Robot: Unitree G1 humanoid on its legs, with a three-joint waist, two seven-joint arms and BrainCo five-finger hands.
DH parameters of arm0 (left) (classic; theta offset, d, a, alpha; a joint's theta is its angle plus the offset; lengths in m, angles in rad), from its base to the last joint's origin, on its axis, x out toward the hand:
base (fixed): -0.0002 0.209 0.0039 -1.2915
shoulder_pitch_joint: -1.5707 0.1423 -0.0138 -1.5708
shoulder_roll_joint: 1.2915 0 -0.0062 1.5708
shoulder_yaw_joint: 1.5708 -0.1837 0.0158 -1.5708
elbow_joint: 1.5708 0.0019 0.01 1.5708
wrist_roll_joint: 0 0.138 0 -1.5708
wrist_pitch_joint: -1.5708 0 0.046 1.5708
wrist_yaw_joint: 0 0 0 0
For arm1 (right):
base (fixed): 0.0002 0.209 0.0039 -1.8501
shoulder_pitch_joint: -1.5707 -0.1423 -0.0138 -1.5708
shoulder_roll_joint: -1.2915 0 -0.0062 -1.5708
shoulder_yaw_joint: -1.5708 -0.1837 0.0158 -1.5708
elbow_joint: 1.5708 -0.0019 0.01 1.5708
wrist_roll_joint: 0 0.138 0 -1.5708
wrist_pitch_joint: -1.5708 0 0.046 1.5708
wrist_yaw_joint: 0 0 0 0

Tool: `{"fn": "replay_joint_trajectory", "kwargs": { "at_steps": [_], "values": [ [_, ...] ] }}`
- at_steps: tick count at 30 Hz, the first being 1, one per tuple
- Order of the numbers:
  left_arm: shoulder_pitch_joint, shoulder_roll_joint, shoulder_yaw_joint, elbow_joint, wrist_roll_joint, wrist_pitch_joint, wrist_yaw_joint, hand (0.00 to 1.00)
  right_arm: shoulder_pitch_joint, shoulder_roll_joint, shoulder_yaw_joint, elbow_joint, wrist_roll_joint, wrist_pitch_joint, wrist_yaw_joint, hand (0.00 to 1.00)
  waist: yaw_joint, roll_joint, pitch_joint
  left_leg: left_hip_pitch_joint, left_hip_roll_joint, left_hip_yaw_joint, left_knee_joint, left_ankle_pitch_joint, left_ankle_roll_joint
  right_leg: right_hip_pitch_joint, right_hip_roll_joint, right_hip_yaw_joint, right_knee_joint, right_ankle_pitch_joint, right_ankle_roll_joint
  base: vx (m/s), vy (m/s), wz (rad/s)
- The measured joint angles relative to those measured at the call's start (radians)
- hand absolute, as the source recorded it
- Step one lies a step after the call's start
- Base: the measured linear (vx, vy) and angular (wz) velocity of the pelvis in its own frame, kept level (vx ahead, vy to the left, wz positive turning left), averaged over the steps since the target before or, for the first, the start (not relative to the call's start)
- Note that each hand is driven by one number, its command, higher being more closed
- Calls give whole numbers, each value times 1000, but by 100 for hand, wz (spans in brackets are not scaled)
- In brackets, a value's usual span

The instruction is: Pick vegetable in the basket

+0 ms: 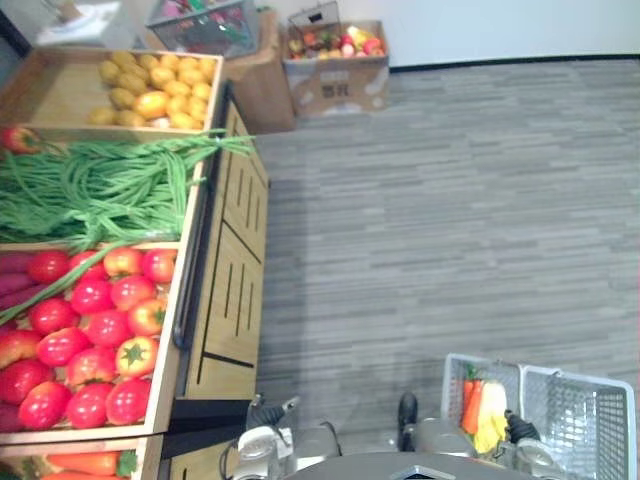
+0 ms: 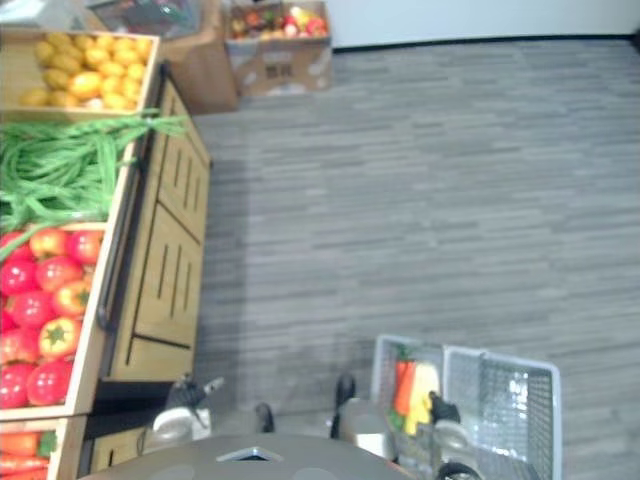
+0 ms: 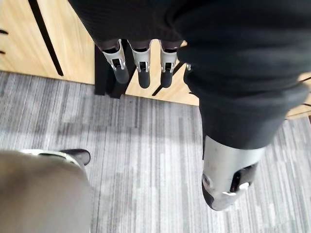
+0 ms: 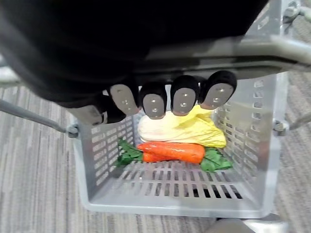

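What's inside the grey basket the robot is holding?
Two orange carrots with green leaves lie in the basket, a pale yellow cabbage beside them. The right hand, curled round the handle, covers part of the cabbage.

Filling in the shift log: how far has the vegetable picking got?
Done: two carrots and a cabbage lie in the basket. In hand: the right hand is curled round the handle; the left hand hangs open and empty by the stand. Left: any further picks, such as the tomatoes, are not yet begun.
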Motion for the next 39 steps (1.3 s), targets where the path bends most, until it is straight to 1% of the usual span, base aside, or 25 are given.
{"fn": "replay_joint_trajectory", "kwargs": {
  "at_steps": [1,2,5,7,8,10,11,13,16,17,18,20,23,25,27,29,32,35,39],
  "values": [
    [0,12,0,7,13,4,2,0,5,12,1,-1,-3,0,1,100,2,-12,0,10,-21,8,-20,7,10,1,-17,2,-20,36,7,45,132,-12],
    [4,26,-3,14,29,6,2,0,6,14,1,-1,-4,2,-1,100,1,-19,-5,15,-31,10,-27,11,14,3,-24,3,-22,38,10,87,150,-10],
    [22,37,-28,16,39,9,4,0,22,15,2,-1,-6,3,-1,100,-2,-10,-5,44,-53,30,-47,11,16,5,-42,16,-15,44,17,109,119,-12],
    [19,44,-51,33,38,8,8,0,20,14,24,-2,-9,3,0,100,0,-6,-3,63,-47,41,-47,11,15,-24,-46,19,74,18,10,79,65,-20],
    [20,45,-63,33,38,8,8,0,18,14,31,-3,-15,3,1,100,1,-10,2,81,-45,52,-46,11,15,-42,-50,19,139,-6,8,38,34,-18],
    [16,63,-95,31,38,4,7,0,18,15,49,-6,-46,2,8,100,-1,-26,15,112,-49,54,-40,11,15,-70,-68,19,281,-62,5,-9,35,-3],
    [15,76,-114,31,38,1,7,0,20,14,60,-12,-46,1,16,100,-4,-39,12,115,-55,51,-38,11,15,-89,-76,31,332,-78,12,-46,22,7],
    [8,84,-121,30,37,0,4,0,20,15,69,-19,-46,-2,19,100,-2,-50,14,107,-63,36,-39,11,16,-101,-90,32,340,-80,14,-46,27,12],
    [8,87,-120,32,37,1,-6,0,26,17,87,-29,-47,-2,21,100,2,-65,8,76,-72,25,-40,11,16,-94,-104,-7,271,-81,12,-61,1,16],
    [18,87,-118,34,30,1,-13,0,30,19,89,-29,-46,0,22,100,12,-66,7,75,-70,25,-41,12,17,-69,-96,-17,213,-72,24,-102,-40,3],
    [24,86,-118,35,24,1,-15,0,35,19,89,-29,-46,1,22,100,17,-63,5,75,-66,25,-41,13,19,-57,-90,-23,184,-59,26,-91,-58,4],
    [50,78,-115,37,12,-1,-31,0,60,22,89,-18,-46,3,23,100,26,-57,-18,74,-51,26,-54,15,22,1,-62,-38,58,-4,27,-52,-51,3],
    [65,73,-81,74,-62,-3,-37,0,77,31,88,1,-45,3,23,100,25,-58,-51,58,-44,28,-57,15,19,30,-42,-47,-28,41,21,-10,-57,-7],
    [71,60,-40,111,-178,-1,-46,0,95,36,87,5,-37,3,23,100,21,-47,-62,66,-30,27,-59,16,12,38,-30,-57,-31,44,16,44,-55,1],
    [71,56,-25,123,-224,-1,-56,0,108,35,74,8,-23,3,23,100,21,-39,-66,84,-20,26,-68,21,3,47,-18,-58,-27,44,14,68,-51,-3],
    [71,45,-16,130,-250,-2,-59,0,114,35,63,10,5,2,23,100,21,-30,-69,100,-12,26,-76,22,-2,59,-10,-60,-27,44,14,48,-32,-1],
    [71,38,0,133,-268,-2,-58,0,114,34,61,12,36,0,23,100,22,-26,-69,112,-10,27,-77,21,-4,65,-7,-59,-27,44,13,11,-5,-1],
    [68,40,0,151,-324,-3,-58,0,113,35,57,34,82,0,21,100,25,-30,-68,127,-13,26,-77,19,-5,88,-11,-61,-28,43,13,-15,25,4],
    [68,43,-4,155,-328,-4,-58,0,117,48,32,40,113,0,20,100,24,-32,-67,129,-19,26,-77,19,-4,92,-17,-62,-32,43,12,-8,6,0]
  ]
}}
